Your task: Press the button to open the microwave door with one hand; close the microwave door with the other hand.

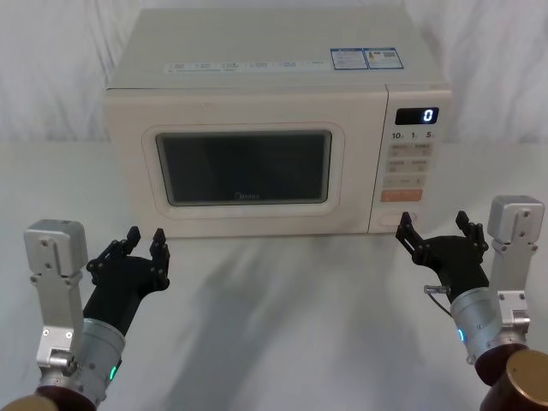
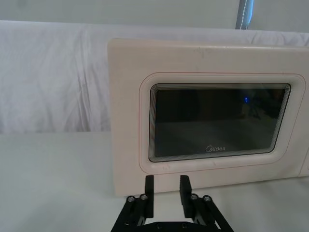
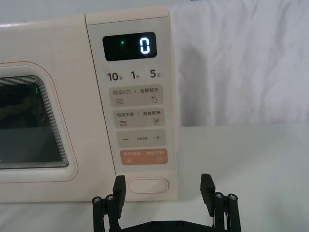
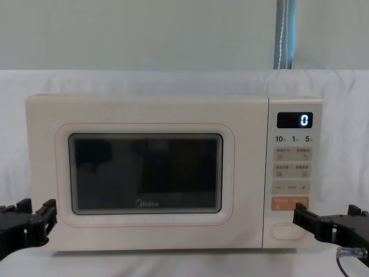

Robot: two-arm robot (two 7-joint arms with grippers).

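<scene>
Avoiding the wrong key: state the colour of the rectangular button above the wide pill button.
Orange, clearest in the right wrist view.

The microwave door point(image 1: 244, 167) is showing cream, with a dark grey window ringed by fine concentric lines and a small grey logo. The button point(image 3: 147, 185) is showing the same cream inside a thin pinkish outline. Above it an orange key point(image 3: 144, 156) is standing out, beside pale beige keys point(image 3: 139, 96) with grey lettering, and a black display point(image 3: 129, 46) is glowing with a white zero. Both the left gripper point(image 1: 145, 243) and the right gripper point(image 1: 437, 230) are showing black, on silver-grey arms. The tablecloth point(image 1: 291, 325) is showing plain white.
</scene>
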